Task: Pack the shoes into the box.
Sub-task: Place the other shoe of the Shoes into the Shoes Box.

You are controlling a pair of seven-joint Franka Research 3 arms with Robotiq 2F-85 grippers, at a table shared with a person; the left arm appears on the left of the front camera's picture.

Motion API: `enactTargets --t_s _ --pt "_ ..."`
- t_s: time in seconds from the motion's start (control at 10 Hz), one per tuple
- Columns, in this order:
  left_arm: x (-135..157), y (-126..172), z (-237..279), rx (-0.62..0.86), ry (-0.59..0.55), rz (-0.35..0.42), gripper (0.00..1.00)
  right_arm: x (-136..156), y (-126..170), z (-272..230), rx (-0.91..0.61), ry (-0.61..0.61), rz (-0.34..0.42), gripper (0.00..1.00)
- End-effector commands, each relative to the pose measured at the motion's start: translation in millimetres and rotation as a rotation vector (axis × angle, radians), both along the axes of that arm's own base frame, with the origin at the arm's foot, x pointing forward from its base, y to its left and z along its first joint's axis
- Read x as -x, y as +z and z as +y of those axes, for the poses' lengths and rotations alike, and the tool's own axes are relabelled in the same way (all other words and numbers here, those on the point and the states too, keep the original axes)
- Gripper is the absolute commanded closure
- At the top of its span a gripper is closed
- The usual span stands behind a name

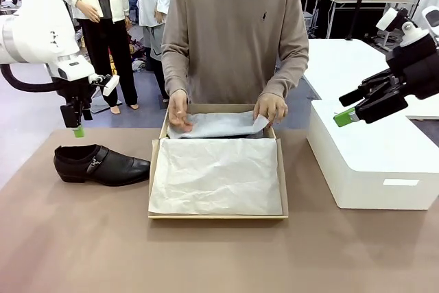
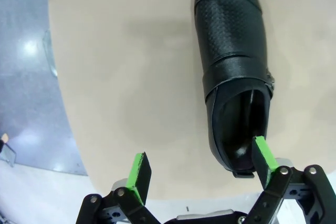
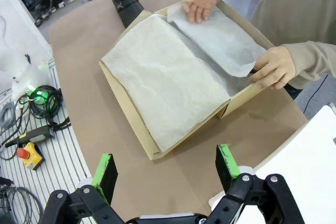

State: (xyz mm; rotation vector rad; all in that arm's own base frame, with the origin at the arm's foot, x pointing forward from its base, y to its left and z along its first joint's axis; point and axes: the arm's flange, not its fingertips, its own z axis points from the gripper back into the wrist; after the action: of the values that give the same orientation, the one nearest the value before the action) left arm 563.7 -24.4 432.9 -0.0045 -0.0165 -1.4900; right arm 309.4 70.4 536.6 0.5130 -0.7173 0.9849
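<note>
Packing unfinished: 1 glossy black leather strap shoe [image 1: 103, 165] lies on the brown counter [image 1: 82, 238] just left of the tan tissue-lined cardboard box [image 1: 218, 217], below the left pincer [image 1: 77, 128]; it and the right pincer [image 1: 346, 116] are both wide, empty.

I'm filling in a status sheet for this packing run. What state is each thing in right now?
Shoe: upright on its sole on the table, outside the box.
Box: open, lined with tissue.
Tissue: one sheet folded over at the far end, under the person's hands.
Left hand: open, above the shoe's heel end.
Right hand: open, empty, in the air.
</note>
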Motion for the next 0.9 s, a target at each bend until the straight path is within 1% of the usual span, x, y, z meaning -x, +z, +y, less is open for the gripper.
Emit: enactTargets --t_s 0.0,0.5,0.8 --pt "1.2 5.3 -0.6 -0.006 -0.001 -0.009 0.00 -3.6 0.3 0.2 -0.027 0.025 -0.015 0.00" --pt "-1.0 2.6 -1.5 0.000 -0.002 -0.005 0.00 -3.6 0.3 0.2 -0.027 0.025 -0.015 0.00" --pt "6.9 -7.5 7.7 -0.001 0.023 0.045 0.00 -3.6 0.3 0.2 -0.027 0.025 -0.015 0.00"
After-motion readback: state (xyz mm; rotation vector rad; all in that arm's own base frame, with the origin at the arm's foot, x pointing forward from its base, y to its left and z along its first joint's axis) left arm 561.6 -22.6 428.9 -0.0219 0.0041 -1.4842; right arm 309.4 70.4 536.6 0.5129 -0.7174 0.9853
